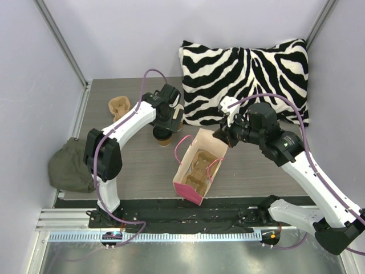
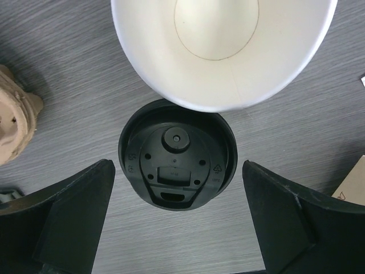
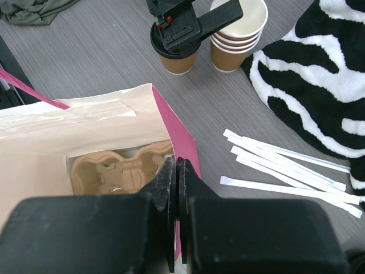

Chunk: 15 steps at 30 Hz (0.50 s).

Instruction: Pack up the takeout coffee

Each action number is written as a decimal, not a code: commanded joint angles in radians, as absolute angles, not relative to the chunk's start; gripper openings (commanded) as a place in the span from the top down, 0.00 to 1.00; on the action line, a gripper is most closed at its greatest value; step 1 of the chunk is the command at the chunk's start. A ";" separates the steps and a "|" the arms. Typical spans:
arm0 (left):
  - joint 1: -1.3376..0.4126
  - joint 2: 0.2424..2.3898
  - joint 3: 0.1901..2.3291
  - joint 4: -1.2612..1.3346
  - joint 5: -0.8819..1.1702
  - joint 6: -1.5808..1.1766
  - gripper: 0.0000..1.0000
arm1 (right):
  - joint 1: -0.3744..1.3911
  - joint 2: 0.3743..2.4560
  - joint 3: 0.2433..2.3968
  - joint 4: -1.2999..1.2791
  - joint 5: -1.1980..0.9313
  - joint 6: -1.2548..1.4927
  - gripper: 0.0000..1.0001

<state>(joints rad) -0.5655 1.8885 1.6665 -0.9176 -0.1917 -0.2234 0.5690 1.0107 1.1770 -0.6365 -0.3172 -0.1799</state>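
I'm hovering left gripper [image 2: 178, 171], jaws apart, over 1 kraft-brown paper cup [image 3: 179, 61] wearing round black lid [image 2: 177, 154]; right gripper [image 3: 177, 166] clamping pink paper bag [image 3: 85, 128].

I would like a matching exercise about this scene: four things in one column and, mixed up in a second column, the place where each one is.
Things:
1. black lid
2. pink bag
3. wrapped straws
4. green cloth

Places:
A. at the left edge of the table
B. rim pinched in the shut right gripper
C. on a brown cup, inside the open left gripper
D. lying beside the zebra pillow

Pairs: 1-C, 2-B, 3-D, 4-A
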 commanded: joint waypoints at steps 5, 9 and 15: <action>-0.563 1.865 1.706 -0.930 -0.198 -0.219 0.00 | 0.566 1.012 1.198 -0.591 -0.325 -0.169 0.99; -0.558 1.887 1.715 -0.943 -0.178 -0.222 0.00 | 0.566 1.011 1.200 -0.592 -0.321 -0.167 0.99; -0.554 1.896 1.717 -0.943 -0.167 -0.224 0.05 | 0.566 1.011 1.198 -0.592 -0.321 -0.166 0.99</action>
<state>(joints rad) -0.5621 1.8904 1.6802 -0.9386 -0.1829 -0.2241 0.5690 1.0107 1.1770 -0.6361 -0.3164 -0.1795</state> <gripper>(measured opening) 0.964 0.032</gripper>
